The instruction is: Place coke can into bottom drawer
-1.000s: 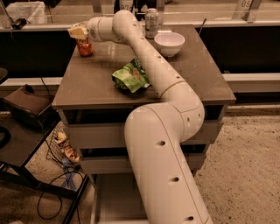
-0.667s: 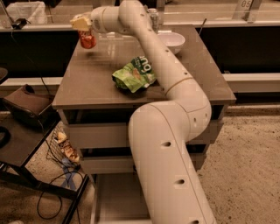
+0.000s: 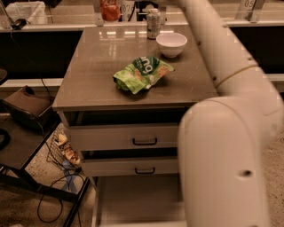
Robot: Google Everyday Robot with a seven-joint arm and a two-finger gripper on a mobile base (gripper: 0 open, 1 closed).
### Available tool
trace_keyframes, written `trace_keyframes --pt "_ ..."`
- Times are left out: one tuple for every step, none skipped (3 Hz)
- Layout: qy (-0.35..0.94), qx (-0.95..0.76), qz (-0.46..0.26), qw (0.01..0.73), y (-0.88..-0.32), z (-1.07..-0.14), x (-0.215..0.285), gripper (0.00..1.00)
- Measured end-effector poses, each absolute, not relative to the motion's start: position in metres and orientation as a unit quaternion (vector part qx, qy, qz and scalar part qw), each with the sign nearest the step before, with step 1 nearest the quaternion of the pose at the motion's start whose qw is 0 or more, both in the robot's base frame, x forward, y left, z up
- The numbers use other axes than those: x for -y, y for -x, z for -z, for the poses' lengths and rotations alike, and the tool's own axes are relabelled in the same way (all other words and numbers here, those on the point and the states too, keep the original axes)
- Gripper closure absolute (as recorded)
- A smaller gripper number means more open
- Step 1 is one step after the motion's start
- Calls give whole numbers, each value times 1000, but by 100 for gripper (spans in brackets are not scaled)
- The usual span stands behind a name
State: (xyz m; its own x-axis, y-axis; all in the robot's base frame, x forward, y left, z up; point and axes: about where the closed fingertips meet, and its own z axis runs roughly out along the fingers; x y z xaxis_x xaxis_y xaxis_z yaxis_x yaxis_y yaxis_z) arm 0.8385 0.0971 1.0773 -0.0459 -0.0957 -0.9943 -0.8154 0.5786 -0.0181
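The orange-red coke can (image 3: 110,9) hangs at the top edge of the camera view, above the far left part of the table (image 3: 88,84). My gripper (image 3: 110,5) is around it, mostly cut off by the frame's top edge, and holds it up off the table. My white arm (image 3: 222,133) fills the right side and arches up to the can. The bottom drawer (image 3: 133,197) is pulled open below the cabinet, and the part of its flat grey floor that shows is bare. Its right part is hidden behind my arm.
A green chip bag (image 3: 141,73) lies mid-table. A white bowl (image 3: 171,43) and a silver-grey can (image 3: 153,23) stand at the back. Two upper drawers (image 3: 144,137) with black handles are shut. A black cart (image 3: 26,146), a snack bag (image 3: 65,148) and cables are on the left.
The gripper has lifted the coke can off the table and carried it up and to the right. The view now takes in the cabinet front and the open bottom drawer.
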Motion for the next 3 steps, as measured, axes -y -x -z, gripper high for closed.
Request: trace_keyframes --pt "311 -652 -292 627 -774 -1147 -34 100" --pt "322 -634 -303 634 -676 -1196 -22 100" --pt "356 -628 -352 595 -603 -1166 -44 100"
